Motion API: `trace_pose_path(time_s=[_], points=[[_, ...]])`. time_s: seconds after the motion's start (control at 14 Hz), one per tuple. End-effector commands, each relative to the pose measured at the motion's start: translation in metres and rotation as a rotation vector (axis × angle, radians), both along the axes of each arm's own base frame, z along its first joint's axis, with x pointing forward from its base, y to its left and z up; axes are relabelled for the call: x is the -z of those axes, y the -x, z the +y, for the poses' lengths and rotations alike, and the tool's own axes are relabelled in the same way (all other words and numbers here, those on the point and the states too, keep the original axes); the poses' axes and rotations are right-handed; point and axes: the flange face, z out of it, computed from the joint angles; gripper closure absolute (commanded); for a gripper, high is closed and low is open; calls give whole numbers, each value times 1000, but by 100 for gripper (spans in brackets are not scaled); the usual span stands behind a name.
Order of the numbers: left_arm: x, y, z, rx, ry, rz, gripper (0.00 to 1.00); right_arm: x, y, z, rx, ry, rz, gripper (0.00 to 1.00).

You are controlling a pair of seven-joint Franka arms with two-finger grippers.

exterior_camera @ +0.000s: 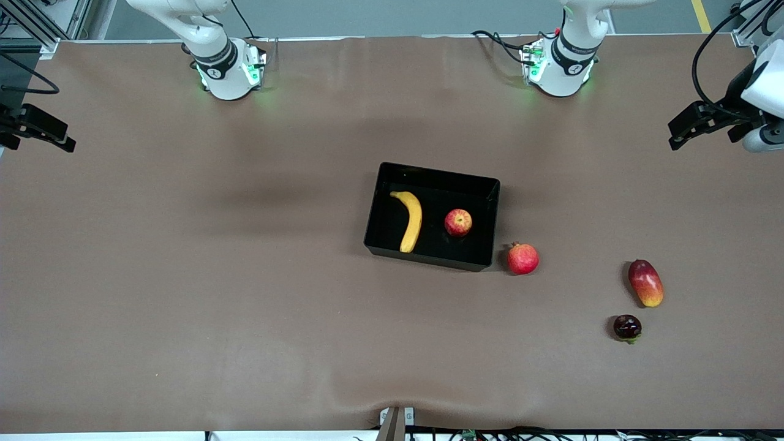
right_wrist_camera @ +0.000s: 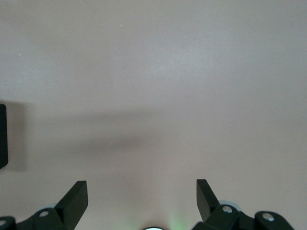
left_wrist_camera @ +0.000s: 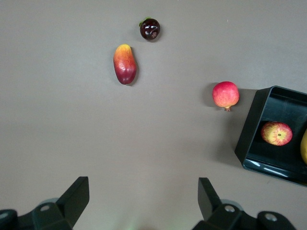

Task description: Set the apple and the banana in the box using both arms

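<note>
**Both fruits lying in the box, grippers hanging open**

Nearest the front camera, a dark round fruit (exterior_camera: 627,327) is sitting toward the left arm's end of the table, with the mango (exterior_camera: 646,283) just farther. The pomegranate (exterior_camera: 522,258) is resting just beside the box (exterior_camera: 438,175). Inside it, the banana (exterior_camera: 410,219) and the apple (exterior_camera: 458,222) are lying apart. The left gripper (exterior_camera: 698,125) and right gripper (exterior_camera: 38,130) are hovering over bare table at their own ends, jaws spread wide, gripping nothing.
</note>
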Motion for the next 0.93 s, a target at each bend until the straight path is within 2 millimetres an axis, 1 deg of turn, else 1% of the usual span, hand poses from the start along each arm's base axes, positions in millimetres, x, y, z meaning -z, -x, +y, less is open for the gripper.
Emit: trace_pose_path(time_s=[0.0,0.21,0.43,0.57,0.86], points=[[-13,2,6,49,14,-7,0,-3,0,-3,11,9,5,0],[-13,-3,2,56,23,-9,0,-3,0,-4,13,9,5,0],[-14,-1,-7,53,81,-8,0,-3,0,-3,11,9,5,0],[-15,1,-10,57,81,1,0,-3,0,-3,11,9,5,0],[-13,2,-8,60,72,10,0,-3,0,-3,11,9,5,0]])
